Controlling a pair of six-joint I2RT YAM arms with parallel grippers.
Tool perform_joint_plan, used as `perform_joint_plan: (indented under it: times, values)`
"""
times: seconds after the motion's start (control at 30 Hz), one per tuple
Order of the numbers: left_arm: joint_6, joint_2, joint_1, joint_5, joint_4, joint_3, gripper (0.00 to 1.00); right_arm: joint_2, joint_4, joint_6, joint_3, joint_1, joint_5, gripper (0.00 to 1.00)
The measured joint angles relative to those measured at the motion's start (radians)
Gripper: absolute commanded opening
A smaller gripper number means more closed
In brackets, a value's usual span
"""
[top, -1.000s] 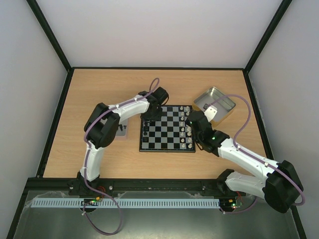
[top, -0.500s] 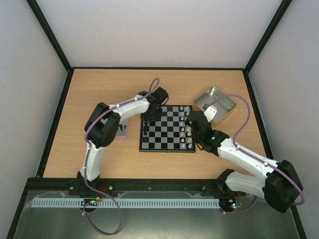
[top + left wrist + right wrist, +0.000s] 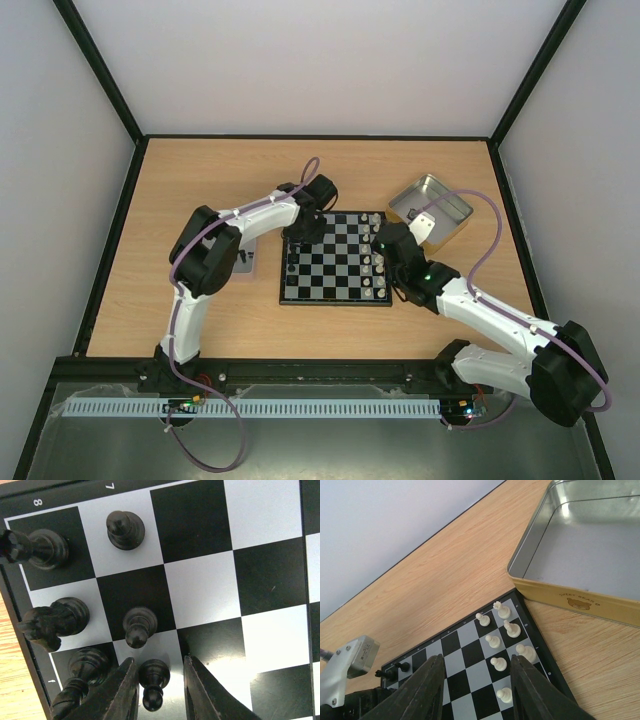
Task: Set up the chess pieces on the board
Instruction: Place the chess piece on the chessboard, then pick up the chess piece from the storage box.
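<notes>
Board [image 3: 335, 258]: black pieces [image 3: 291, 268] along its left edge | right gripper [image 3: 477, 661]: over board's right side, jaws apart, empty | left gripper [image 3: 160, 662]: nearer arm, jaws parted | black pawn [image 3: 152, 680]: upright on board's second left row, between those jaws, slim gaps.
</notes>
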Motion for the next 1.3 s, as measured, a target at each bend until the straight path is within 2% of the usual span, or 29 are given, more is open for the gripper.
perform_joint_plan:
  times: [0.37,0.6,0.7,0.9,1.03,1.13,1.3]
  values:
    - [-0.001,-0.026,0.000,-0.001,-0.011,0.015,0.38,-0.003,0.000,0.002,0.000,0.000,-0.003,0.36]
    - [-0.021,-0.203,0.018,-0.052,-0.027,0.009,0.42,-0.005,0.000,0.003,0.000,0.000,-0.006,0.36]
    - [-0.045,-0.332,0.064,-0.082,-0.014,-0.055,0.43,-0.004,0.000,0.003,0.000,0.000,-0.011,0.36]
    - [-0.088,-0.532,0.232,-0.111,0.024,-0.324,0.39,0.006,0.006,0.003,0.000,0.000,-0.024,0.36]
    - [-0.104,-0.570,0.311,-0.094,0.034,-0.484,0.27,0.019,0.013,0.003,0.000,0.000,-0.034,0.36]
    - [-0.108,-0.573,0.321,-0.062,0.047,-0.560,0.26,0.030,0.015,0.003,0.000,0.000,-0.039,0.36]
    - [-0.108,-0.550,0.327,-0.024,0.090,-0.594,0.28,0.039,0.015,0.003,0.000,0.000,-0.041,0.36]
